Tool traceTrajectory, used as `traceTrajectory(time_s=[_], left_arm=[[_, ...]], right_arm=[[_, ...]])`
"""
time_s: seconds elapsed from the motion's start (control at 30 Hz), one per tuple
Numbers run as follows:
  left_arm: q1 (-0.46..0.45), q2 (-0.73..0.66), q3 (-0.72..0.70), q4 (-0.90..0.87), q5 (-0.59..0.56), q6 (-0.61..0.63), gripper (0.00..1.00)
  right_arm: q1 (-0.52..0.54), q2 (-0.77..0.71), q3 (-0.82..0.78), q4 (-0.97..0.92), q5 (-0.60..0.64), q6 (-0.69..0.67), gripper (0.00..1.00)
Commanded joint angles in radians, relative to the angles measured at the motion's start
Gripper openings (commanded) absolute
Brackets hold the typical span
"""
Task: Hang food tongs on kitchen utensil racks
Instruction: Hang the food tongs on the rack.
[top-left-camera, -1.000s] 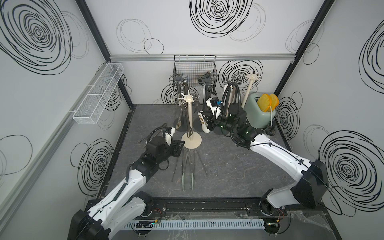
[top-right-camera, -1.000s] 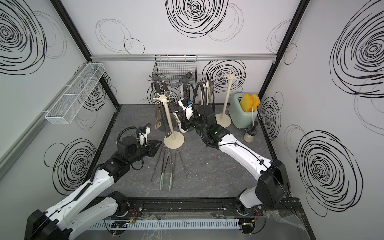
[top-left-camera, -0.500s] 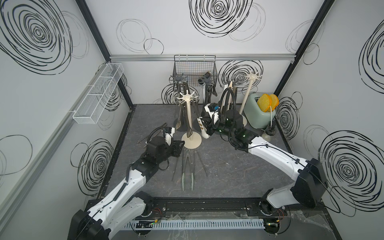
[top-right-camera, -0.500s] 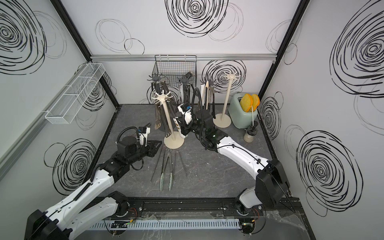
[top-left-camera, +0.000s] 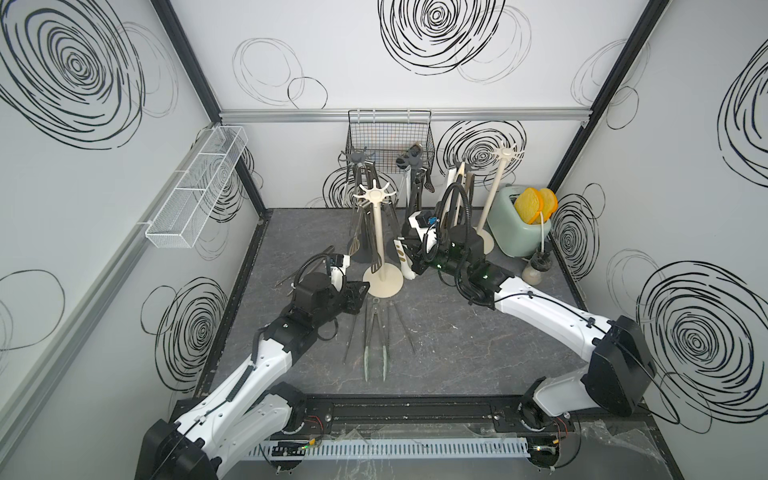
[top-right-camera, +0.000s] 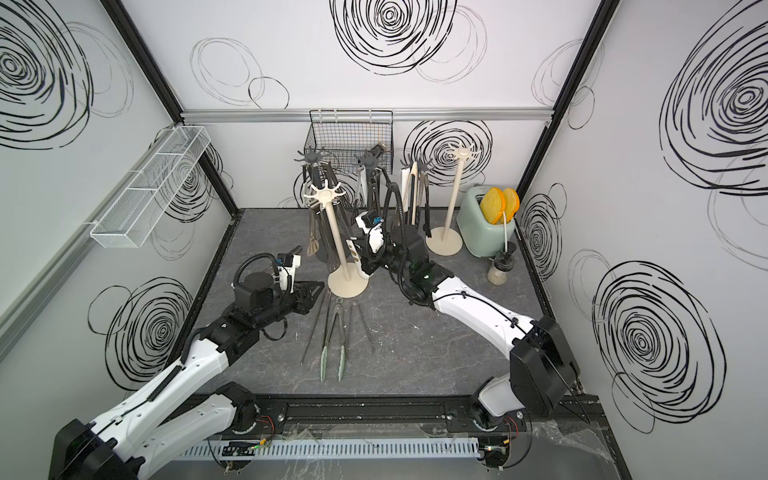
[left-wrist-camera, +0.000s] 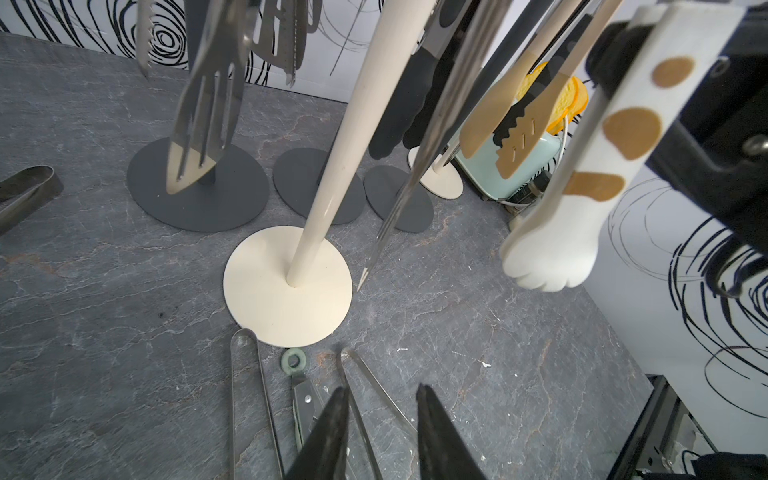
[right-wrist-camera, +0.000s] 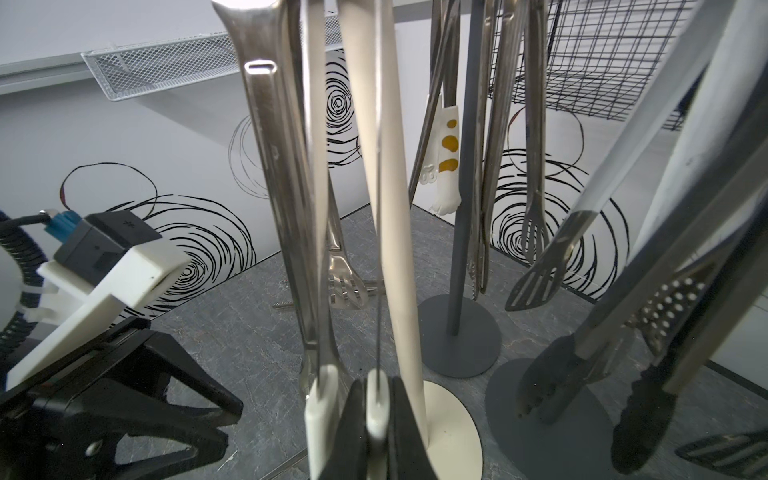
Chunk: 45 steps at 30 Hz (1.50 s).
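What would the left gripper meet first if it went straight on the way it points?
Most likely the round base of the near cream rack, just beyond the left gripper. The steel tongs on the table lie nearer, but seemingly below its line; height is unclear.

Even, diffuse light fills the white enclosure, leaving only soft, faint shadows on the dark tabletop (top-left-camera: 457, 345). Both top views are sharp, with slight bowing toward the edges. In the wrist views close objects stretch and blur, the white-tipped tongs (right-wrist-camera: 320, 415) most; their steel arms carry pale glare.
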<state>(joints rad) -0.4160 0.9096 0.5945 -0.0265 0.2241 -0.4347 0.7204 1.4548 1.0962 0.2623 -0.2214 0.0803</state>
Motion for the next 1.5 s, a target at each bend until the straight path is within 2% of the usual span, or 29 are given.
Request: traceTrajectory(time_s=[0.0, 0.2, 0.93, 1.3, 1.47], left_arm=[[0.007, 0.008, -0.007, 0.057, 0.011, 0.004, 0.32], [0.008, 0.010, -0.007, 0.062, 0.012, 0.004, 0.32], [0.007, 0.012, -0.009, 0.054, 0.005, 0.004, 0.32], [0.014, 0.030, 0.035, -0.047, -0.101, 0.003, 0.34], [0.066, 0.087, 0.111, -0.165, -0.144, 0.040, 0.36]], right_arm=[[0.007, 0.016, -0.028, -0.029, 0.014, 0.012, 0.00], [0.008, 0.038, -0.032, -0.037, 0.027, 0.015, 0.00], [0.008, 0.079, -0.025, -0.063, 0.044, 0.020, 0.22], [0.008, 0.018, -0.075, -0.082, 0.056, 0.021, 0.32], [0.007, -0.053, -0.137, -0.110, 0.080, 0.021, 0.37]])
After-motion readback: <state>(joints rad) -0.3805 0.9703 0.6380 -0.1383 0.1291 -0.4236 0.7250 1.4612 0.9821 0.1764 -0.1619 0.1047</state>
